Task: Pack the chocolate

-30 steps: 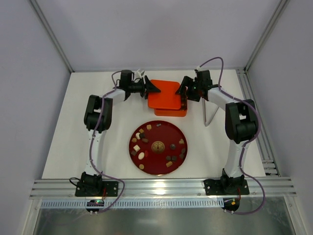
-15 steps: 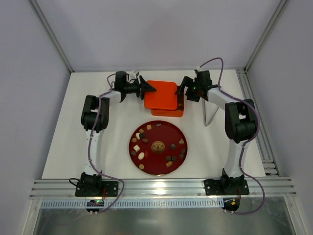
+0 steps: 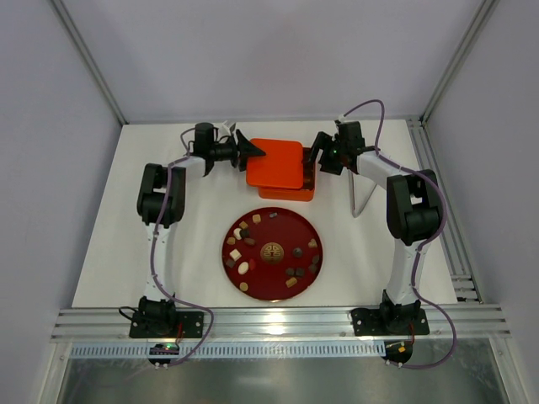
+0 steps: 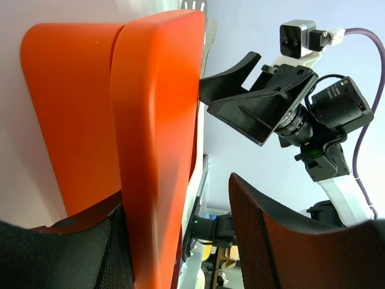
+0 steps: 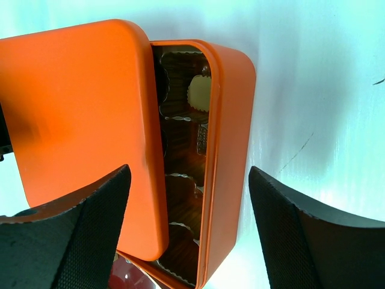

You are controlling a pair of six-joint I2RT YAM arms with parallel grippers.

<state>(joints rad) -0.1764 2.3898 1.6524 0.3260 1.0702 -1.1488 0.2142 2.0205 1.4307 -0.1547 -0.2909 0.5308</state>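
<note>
White counter (image 3: 109, 252) enclosed by pale grey walls (image 3: 269, 59) and metal frame posts (image 3: 88, 63), with a metal rail (image 3: 278, 322) along the near edge. The chocolate (image 3: 244, 266) is scattered on a dark red plate (image 3: 278, 234) at the centre. Beyond it, an orange box (image 5: 231, 120) is shown with its lid (image 5: 78, 108) slid aside. The left hand (image 3: 253, 152) is held spread at the lid's left edge; the right hand (image 3: 313, 160) is spread wide around the box's right side.
</note>
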